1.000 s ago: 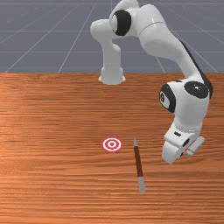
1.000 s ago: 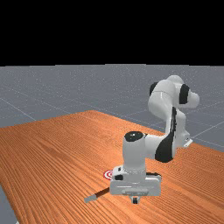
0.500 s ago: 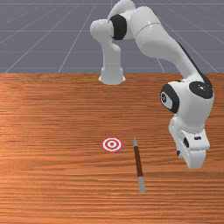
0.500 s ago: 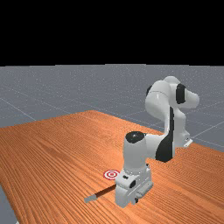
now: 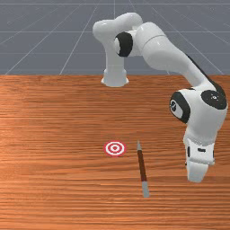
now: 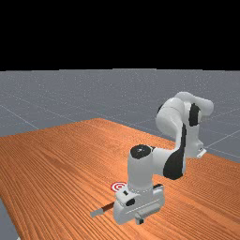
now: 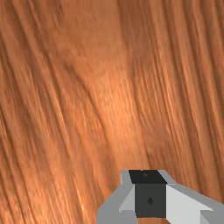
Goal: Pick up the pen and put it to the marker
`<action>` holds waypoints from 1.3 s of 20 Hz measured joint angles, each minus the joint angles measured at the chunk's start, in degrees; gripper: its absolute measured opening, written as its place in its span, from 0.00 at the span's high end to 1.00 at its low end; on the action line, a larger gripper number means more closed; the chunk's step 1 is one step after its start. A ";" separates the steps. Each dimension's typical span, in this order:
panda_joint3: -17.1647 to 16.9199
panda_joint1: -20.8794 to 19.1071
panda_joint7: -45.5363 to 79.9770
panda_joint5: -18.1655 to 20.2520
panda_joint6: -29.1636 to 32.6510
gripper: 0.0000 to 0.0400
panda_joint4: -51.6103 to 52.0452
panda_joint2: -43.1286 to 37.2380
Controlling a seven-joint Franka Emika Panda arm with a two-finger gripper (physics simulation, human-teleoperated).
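Note:
In the far view my gripper (image 6: 140, 221) is over the table, its dark fingertips together below the hand, to the right of the pen (image 6: 97, 212). The hand covers part of the pen there. The front view has the gripper (image 5: 196, 170) to the right of the brown-and-grey pen (image 5: 142, 166), apart from it. The pen lies flat, its pointed end toward the arm's base. Left of it lies the round red-and-white marker (image 5: 115, 148). In the wrist view the gripper (image 7: 150, 199) is shut, with nothing held.
Around the pen and marker is the bare wooden table (image 5: 58, 179). The arm's base (image 5: 115, 77) stands at the table's far side in the front view, and the arm curves over the right side from there.
My hand has turned and moved somewhat toward the front view's right and nearer its camera. The pen and the marker lie where they were.

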 joint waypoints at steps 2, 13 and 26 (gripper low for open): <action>0.46 0.00 -4.36 -1.09 1.86 1.00 -4.22 -2.13; -0.07 -4.41 -7.99 -1.06 5.30 1.00 -12.71 -7.13; -0.05 -2.00 -0.81 0.18 7.21 1.00 -16.24 -9.22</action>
